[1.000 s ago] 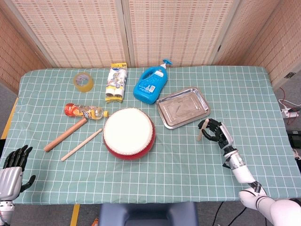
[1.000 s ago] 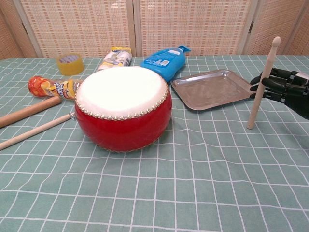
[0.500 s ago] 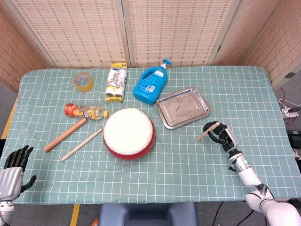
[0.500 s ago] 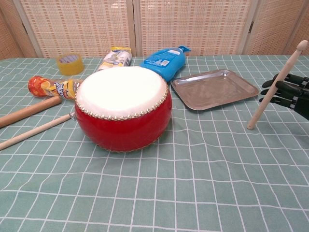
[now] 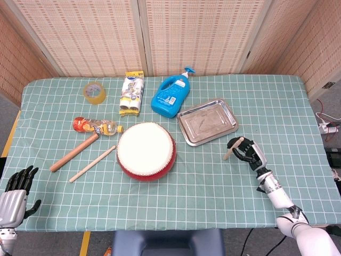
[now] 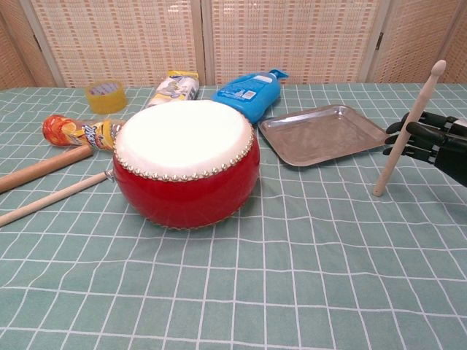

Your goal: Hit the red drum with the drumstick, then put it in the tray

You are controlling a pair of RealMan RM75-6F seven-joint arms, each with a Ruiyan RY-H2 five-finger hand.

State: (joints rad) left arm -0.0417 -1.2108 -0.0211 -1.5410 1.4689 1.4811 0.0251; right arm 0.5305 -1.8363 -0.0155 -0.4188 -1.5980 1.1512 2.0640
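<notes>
Chest view, right edge of the frame: right hand (image 6: pixel 430 142) grips the tilted drumstick (image 6: pixel 406 130), tip on the tabletop (image 6: pixel 306 248), beside the tray (image 6: pixel 323 133); red drum (image 6: pixel 186 164) centre-left; left hand (image 5: pixel 13 194) spread, holding nothing.

The red drum (image 5: pixel 146 151) sits upright near the middle of the desk (image 5: pixel 213 192), a squat round body with a white skin on top and a ring of small studs around its upper edge. The drumstick (image 6: pixel 406 130) is a plain pale wooden rod with a rounded tip, standing steeply tilted to the drum's right, its lower end on the cloth and its rounded tip up, held partway along by the right hand (image 6: pixel 430 141). The tray (image 5: pixel 207 121) is a shallow rectangular metal pan, lying flat and skewed behind the drum's right side, between the drum and the drumstick.
</notes>
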